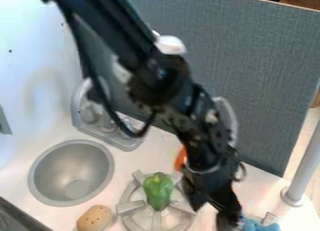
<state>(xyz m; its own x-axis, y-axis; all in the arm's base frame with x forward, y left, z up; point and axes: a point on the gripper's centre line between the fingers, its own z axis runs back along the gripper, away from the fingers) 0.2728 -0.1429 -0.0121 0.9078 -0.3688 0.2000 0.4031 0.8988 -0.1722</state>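
Observation:
The black gripper [211, 216] hangs at the lower right, pointing down, its fingers apart with nothing visible between them. Left of it, a green pepper [158, 191] lies on the grey stove burner [128, 207]. A blue object [259, 225] is close on the gripper's right, cut off by the bottom edge. Behind the arm, part of an orange object [180, 158] shows. A tan, potato-like item with dark spots [94, 219] sits at the bottom, left of the burner.
A round metal sink [71, 173] is set into the counter at the left. Behind it stands a grey faucet piece [122, 140]. A grey partition [262, 71] closes off the back, and a light grey post [304, 164] rises at the right.

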